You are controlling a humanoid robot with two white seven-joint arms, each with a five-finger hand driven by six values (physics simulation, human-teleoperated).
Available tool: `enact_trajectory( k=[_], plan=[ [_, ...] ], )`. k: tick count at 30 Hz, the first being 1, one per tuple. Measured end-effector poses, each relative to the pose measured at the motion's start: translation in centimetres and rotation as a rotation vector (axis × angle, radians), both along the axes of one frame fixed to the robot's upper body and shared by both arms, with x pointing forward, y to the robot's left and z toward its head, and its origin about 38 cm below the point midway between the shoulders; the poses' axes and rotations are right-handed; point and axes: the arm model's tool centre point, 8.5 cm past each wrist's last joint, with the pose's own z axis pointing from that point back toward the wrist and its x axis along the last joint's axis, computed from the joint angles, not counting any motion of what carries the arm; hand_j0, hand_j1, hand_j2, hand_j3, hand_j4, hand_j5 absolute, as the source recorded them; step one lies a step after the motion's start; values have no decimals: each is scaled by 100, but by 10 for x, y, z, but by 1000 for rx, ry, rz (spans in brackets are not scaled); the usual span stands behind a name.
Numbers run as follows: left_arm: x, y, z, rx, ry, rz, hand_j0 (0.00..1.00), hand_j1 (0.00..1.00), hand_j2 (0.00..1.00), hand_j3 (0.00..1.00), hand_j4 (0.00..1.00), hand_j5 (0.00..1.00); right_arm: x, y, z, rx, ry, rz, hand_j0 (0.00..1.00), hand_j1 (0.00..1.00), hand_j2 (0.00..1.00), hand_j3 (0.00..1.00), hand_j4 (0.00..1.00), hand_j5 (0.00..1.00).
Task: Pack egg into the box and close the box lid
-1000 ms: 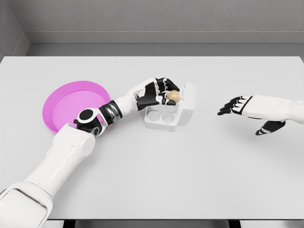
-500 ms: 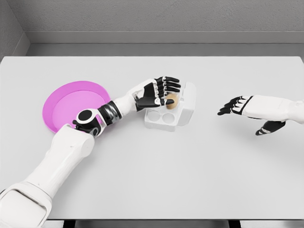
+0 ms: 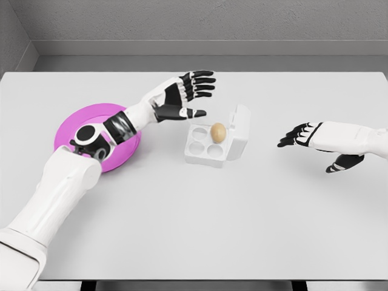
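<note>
on the table [image 3: 194, 218] the egg [image 3: 218, 132] is seated in a far cup of the box [image 3: 209, 148], whose lid [image 3: 240, 130] stands open at the right. the left hand [image 3: 182, 97] is spread wide and holds nothing, up and to the left of the egg, apart from it. the lid is best pushed from its right side, tipped leftward over the cups without shifting the box. the right hand [image 3: 303, 136] is relaxed open, well right.

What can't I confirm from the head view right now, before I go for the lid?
- Pink plate: its right and near parts are covered by the left arm.
- Box: the hinge and the outer face of the raised lid face away from the camera.
- Egg: its underside sits inside a cup, so how deep it is seated is unclear.
- Right hand: the forearm is cut off by the right edge.
- Left hand: fully visible, open.
</note>
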Motion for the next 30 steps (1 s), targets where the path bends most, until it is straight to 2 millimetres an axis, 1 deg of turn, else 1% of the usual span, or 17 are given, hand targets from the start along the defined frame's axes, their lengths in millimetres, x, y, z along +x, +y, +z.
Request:
enact_trajectory(
  k=[2, 4, 6, 9, 13, 17, 21, 25, 27, 28, 29, 30],
  plan=[
    [0, 2, 5, -5, -14, 1, 89, 89, 89, 89, 89, 89, -1, 3, 0, 3, 0, 7, 100, 100, 100, 100, 100, 100],
    [-3, 9, 9, -6, -29, 0, 97, 97, 97, 97, 97, 97, 0, 5, 0, 10, -2, 10, 100, 100, 100, 100, 100, 100],
    [-6, 22, 23, -12, -62, -3, 97, 97, 97, 97, 97, 97, 0, 7, -1, 14, -3, 13, 100, 100, 100, 100, 100, 100],
    [-13, 39, 33, -15, -83, -5, 99, 99, 99, 99, 99, 99, 6, 7, 0, 29, -11, 2, 100, 100, 100, 100, 100, 100],
    [-16, 47, 41, -21, -99, -7, 99, 99, 99, 99, 99, 99, 11, 13, -5, 56, -8, -1, 100, 100, 100, 100, 100, 100],
    [-19, 51, 37, -20, -89, -5, 100, 100, 100, 100, 100, 100, 16, 27, -5, 89, -19, 18, 100, 100, 100, 100, 100, 100],
    [-19, 52, 38, -19, -92, -3, 100, 100, 100, 100, 100, 100, 21, 42, -4, 118, -28, 41, 100, 100, 100, 100, 100, 100],
    [-19, 58, 38, -11, -92, 2, 100, 100, 100, 100, 100, 100, 24, 49, -1, 131, -40, 53, 100, 100, 100, 100, 100, 100],
    [-20, 64, 37, -5, -87, 9, 100, 100, 100, 100, 100, 100, 25, 51, 1, 134, -47, 58, 100, 100, 100, 100, 100, 100],
    [-23, 70, 33, -7, -71, 14, 100, 100, 100, 100, 100, 100, 25, 52, 1, 137, -47, 60, 100, 100, 100, 100, 100, 100],
    [-26, 76, 35, -9, -71, 14, 100, 100, 100, 100, 100, 100, 25, 54, 1, 139, -47, 63, 100, 100, 100, 100, 100, 100],
    [-30, 80, 33, -10, -63, 14, 100, 100, 100, 100, 100, 100, 25, 55, 2, 142, -49, 66, 100, 100, 100, 100, 100, 100]
  ],
)
